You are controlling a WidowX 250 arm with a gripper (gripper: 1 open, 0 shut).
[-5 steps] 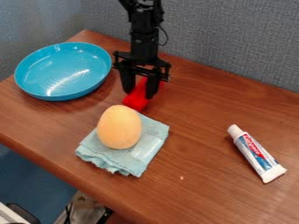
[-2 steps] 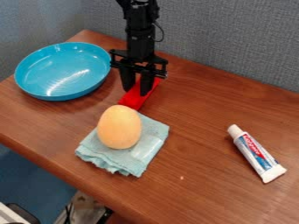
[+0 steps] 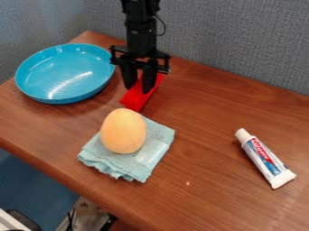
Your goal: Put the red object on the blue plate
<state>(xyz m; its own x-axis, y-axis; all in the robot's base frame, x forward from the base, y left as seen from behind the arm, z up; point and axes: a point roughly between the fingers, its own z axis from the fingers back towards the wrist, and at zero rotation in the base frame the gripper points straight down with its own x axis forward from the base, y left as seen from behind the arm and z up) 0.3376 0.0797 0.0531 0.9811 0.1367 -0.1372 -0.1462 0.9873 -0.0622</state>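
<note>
1. I am watching the red object [image 3: 143, 91] sitting tilted at centre, pinched between narrowed fingers.
2. My gripper [image 3: 140, 83] is pointing straight down, holding it.
3. The blue plate [image 3: 64, 73] is lying at nine o'clock.
4. An egg-shaped object [image 3: 122, 131] is resting on a cloth [image 3: 145, 152] at six.
5. A toothpaste tube [image 3: 263, 155] is lying at four.

Only print I can spot is on the toothpaste tube [image 3: 265, 157], lying on the bench [image 3: 205, 180] off to the side of me: a red band w/ white lettering along it, plus a blue patch. Too small & blurry to read, can't make out brand or any nos. Nothing else shows text.
</note>
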